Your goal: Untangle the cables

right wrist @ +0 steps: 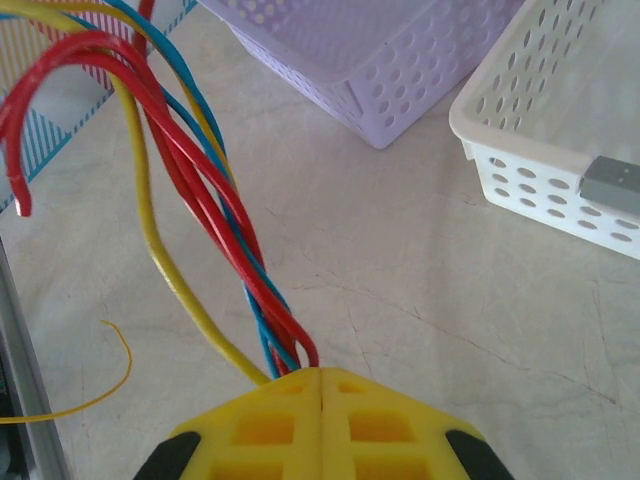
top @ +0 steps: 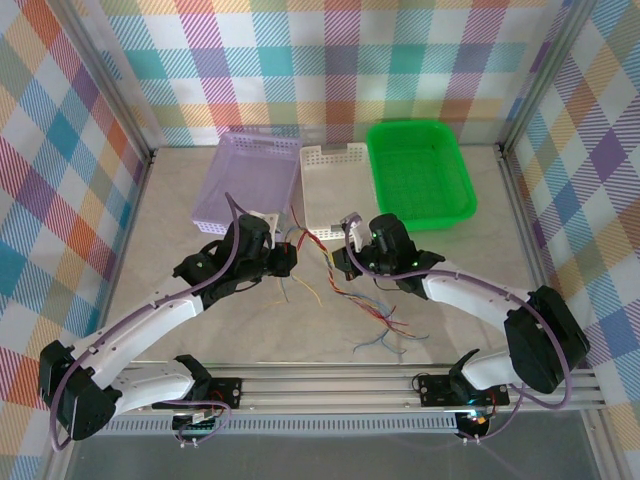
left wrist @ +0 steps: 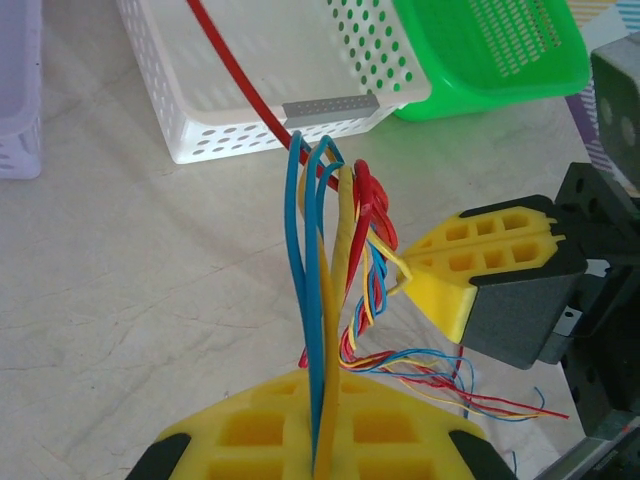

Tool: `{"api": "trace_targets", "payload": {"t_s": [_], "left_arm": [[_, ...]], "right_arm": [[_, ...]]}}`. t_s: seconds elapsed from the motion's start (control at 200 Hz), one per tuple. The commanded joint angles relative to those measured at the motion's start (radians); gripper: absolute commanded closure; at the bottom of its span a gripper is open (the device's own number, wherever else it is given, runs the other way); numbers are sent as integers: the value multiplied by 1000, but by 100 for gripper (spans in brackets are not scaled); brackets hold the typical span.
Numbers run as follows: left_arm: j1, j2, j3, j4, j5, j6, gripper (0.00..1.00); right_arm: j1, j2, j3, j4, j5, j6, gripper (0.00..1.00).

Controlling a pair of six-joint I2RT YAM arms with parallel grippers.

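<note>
Two closed grippers at the cables (left wrist: 362, 225): left gripper (left wrist: 322, 445) pinches blue and yellow strands, right gripper (right wrist: 320, 395) is shut beside the twisted red/blue/yellow bunch. Bundle between them, near the white basket (top: 325, 200); loose ends lie on the desk (top: 470, 240).

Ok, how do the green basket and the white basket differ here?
The green basket is wider than the white basket. The green basket has fine slotted mesh; the white basket has round holes. The white basket carries a grey tab on its rim; the green basket shows none. Both are perforated plastic, side by side.
</note>
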Motion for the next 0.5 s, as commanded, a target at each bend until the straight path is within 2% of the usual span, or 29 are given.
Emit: {"api": "trace_targets", "payload": {"t_s": [0.0, 0.045, 0.125, 0.495], "left_arm": [[-12, -22, -8, 16, 20, -18, 100], [-13, -23, -7, 16, 23, -18, 100], [-12, -20, -6, 14, 26, -18, 100], [-12, -4, 6, 2, 24, -13, 100]], "right_arm": [[-7, -45, -29, 64, -64, 15, 83], [-7, -52, -38, 78, -83, 16, 72], [-7, -56, -40, 87, -109, 15, 66], [-8, -152, -83, 118, -141, 36, 65]]}}
